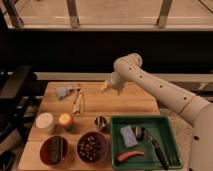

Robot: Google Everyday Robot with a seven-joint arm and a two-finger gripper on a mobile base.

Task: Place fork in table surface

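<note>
The table surface (120, 104) is a light-brown plank top with board seams. My gripper (106, 86) hangs at the end of the white arm (150, 85), just above the table's back edge, right of centre. I cannot make out the fork: no slim dark-grey utensil shows on the boards, and I cannot tell whether one is in the gripper. A pale yellowish pair of sticks (78, 103) lies on the table to the gripper's lower left.
A blue-grey cloth (66, 91) lies at the back left. A white cup (45, 121), an orange cup (65, 120), a metal cup (101, 123) and two dark bowls (54, 149) (92, 147) stand in front. A green tray (172, 145) at right holds a blue sponge (129, 136), a black-handled utensil (156, 147) and an orange piece (131, 155).
</note>
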